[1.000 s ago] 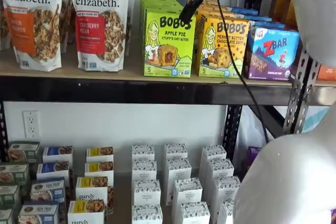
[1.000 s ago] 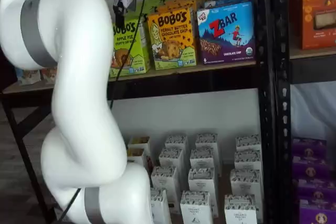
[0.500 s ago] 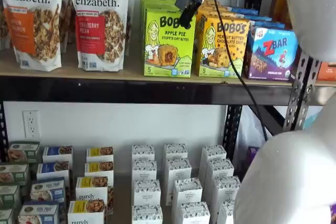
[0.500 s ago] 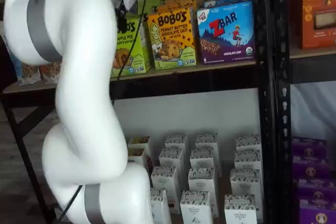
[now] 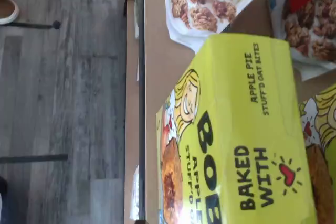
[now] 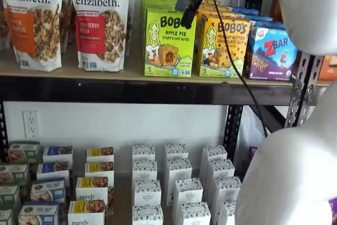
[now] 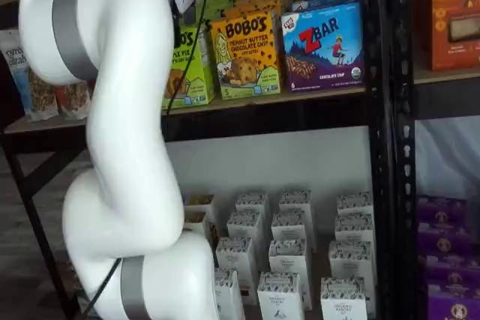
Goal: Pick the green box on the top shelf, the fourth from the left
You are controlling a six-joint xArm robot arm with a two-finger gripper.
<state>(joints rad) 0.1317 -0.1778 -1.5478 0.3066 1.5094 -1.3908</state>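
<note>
The green box (image 6: 168, 43) is a lime-green Bobo's Apple Pie carton standing upright at the front of a row on the top shelf (image 6: 105, 72), a tan board with a black front beam. In a shelf view the arm partly covers the box (image 7: 193, 65). My gripper (image 6: 186, 22) hangs in front of the box's upper right corner, its black fingers seen side-on with no gap showing. It also shows in a shelf view (image 7: 174, 20). The wrist view shows the box (image 5: 236, 145) close up, on the tan board (image 5: 157, 51).
Purely Elizabeth granola bags (image 6: 100, 19) stand left of the green box. A yellow-orange Bobo's box (image 6: 224, 46) stands close on its right, then a blue Zbar box (image 6: 271, 51). Small white cartons (image 6: 176, 183) fill the lower level. Black uprights (image 7: 382, 110) stand at the right.
The gripper has shifted a little left and closer to the green box's front. The arm has swung right, covering more of the box in one shelf view.
</note>
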